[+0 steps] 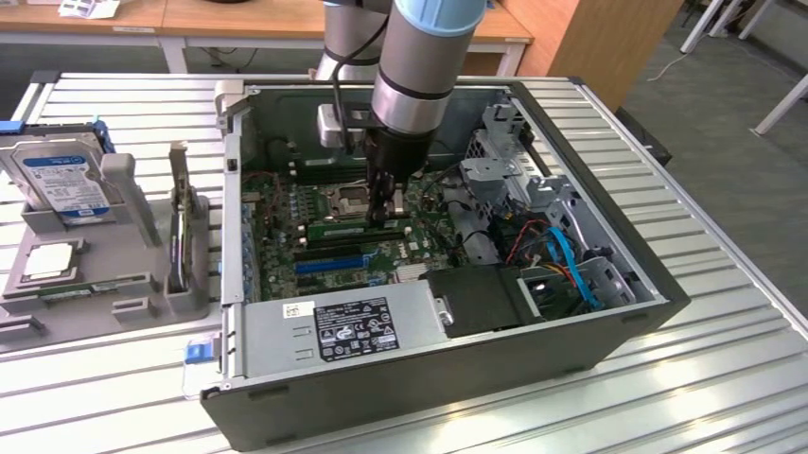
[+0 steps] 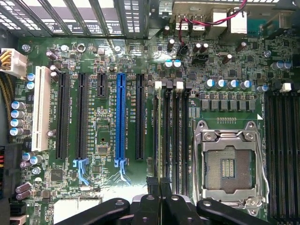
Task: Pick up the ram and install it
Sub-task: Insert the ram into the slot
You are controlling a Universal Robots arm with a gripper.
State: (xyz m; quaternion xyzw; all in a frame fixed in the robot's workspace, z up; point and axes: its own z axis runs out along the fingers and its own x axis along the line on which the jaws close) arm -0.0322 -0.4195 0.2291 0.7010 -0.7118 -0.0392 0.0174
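In the exterior view we see the arm (image 1: pixel 417 66) reaching straight down into the open computer case (image 1: pixel 442 397), with the gripper (image 1: pixel 386 216) low over the motherboard (image 1: pixel 284 203). The ram (image 1: pixel 343 229) stands on edge along a memory slot, and the fingertips come down onto its top edge. The jaws are drawn nearly together. We cannot tell whether they pinch the stick or only rest on it.

This view also gives us what lies outside the case. A grey fixture (image 1: pixel 127 255) sits on the slatted table (image 1: pixel 707 378) to the exterior view's left. It carries a hard drive (image 1: pixel 63 180), a square silver processor chip (image 1: pixel 48 260) and another thin green board (image 1: pixel 89 288) lying flat.

The wrist view looks down on the board. Here the gripper (image 2: pixel 159 186) has its black fingers (image 2: pixel 153 185) over the near end of the four black memory slots (image 2: pixel 171 136). The open CPU socket (image 2: pixel 228 164) is just beside them on one side. The black and blue expansion slots (image 2: pixel 121 119) are on the other, and a white slot (image 2: pixel 41 108) lies farther off.

Room is tight low down. The power supply (image 1: pixel 347 326) closes the near side, and the drive cage (image 1: pixel 505 161) and blue cables (image 1: pixel 574 270) crowd the exterior view's right. The case walls ring the rest, and the case is open only upward.
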